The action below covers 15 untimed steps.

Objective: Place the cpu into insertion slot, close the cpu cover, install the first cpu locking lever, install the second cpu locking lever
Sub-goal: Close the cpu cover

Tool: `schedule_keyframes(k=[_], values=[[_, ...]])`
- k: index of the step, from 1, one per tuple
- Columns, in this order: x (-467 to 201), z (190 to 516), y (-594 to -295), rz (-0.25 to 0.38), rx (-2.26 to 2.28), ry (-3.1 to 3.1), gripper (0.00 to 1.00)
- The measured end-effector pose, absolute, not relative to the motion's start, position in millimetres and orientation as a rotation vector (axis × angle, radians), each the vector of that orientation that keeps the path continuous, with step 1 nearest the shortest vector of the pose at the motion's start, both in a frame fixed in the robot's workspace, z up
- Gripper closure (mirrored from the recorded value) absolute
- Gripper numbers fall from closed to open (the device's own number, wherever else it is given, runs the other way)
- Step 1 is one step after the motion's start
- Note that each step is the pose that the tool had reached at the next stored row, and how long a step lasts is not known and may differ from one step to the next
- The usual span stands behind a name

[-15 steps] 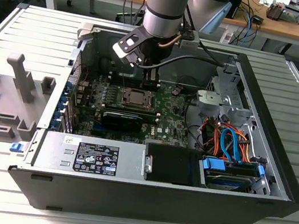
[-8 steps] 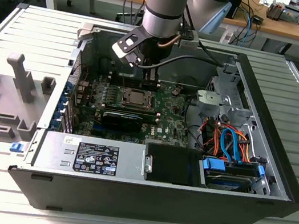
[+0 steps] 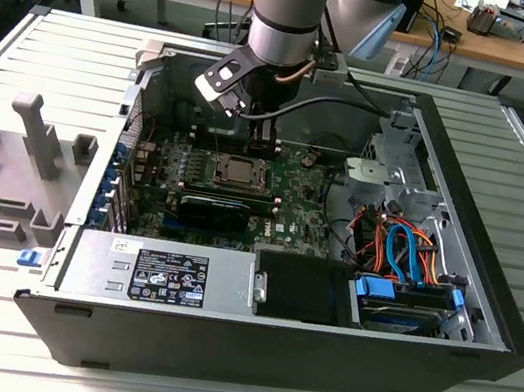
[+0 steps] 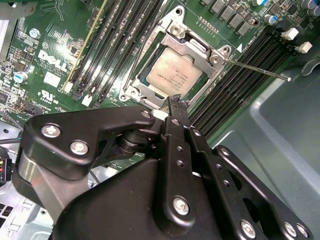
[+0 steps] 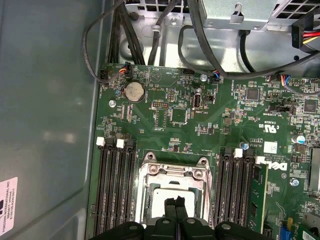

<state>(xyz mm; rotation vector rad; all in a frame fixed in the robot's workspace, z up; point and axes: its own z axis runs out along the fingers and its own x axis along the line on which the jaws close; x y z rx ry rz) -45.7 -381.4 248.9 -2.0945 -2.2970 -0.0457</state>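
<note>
Arm (image 3: 287, 8) position: down inside the open computer case (image 3: 265, 349); gripper (image 3: 259, 141) directly over the insertion slot (image 3: 242, 170) of the green motherboard (image 3: 296, 202) in the exterior view.

Jaw state: pressed together; fingertips (image 5: 171, 206) side by side along a thin seam; nothing gripped between them.

Gripper (image 5: 175, 201) in the first wrist view: just above the cpu (image 5: 159, 196); contact with its surface not determinable. Gripper (image 4: 178, 104) in the second wrist view: at the edge of the silvery socket frame.

Location of cpu (image 4: 172, 74): seated flat in the insertion slot; dull silver top visible through the square window of the cpu cover (image 4: 196, 49).

Cover condition: down flat over the chip, framing it on all sides.

Locking lever (image 4: 255, 69): thin metal rod, angled out from one socket corner across the black memory slots (image 4: 235, 92); not tucked along the frame.

Surroundings: memory slots on both sides of the socket; round coin cell (image 5: 134, 92) beyond the socket, well apart from it; black cables (image 5: 150, 35) past the board's edge.
</note>
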Motion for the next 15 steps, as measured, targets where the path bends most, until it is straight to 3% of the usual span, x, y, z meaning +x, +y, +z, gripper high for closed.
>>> schedule_keyframes(k=[15], values=[[-48.5, 248.6, -381.4, -0.046, -2.095, -2.297, 0.89]])
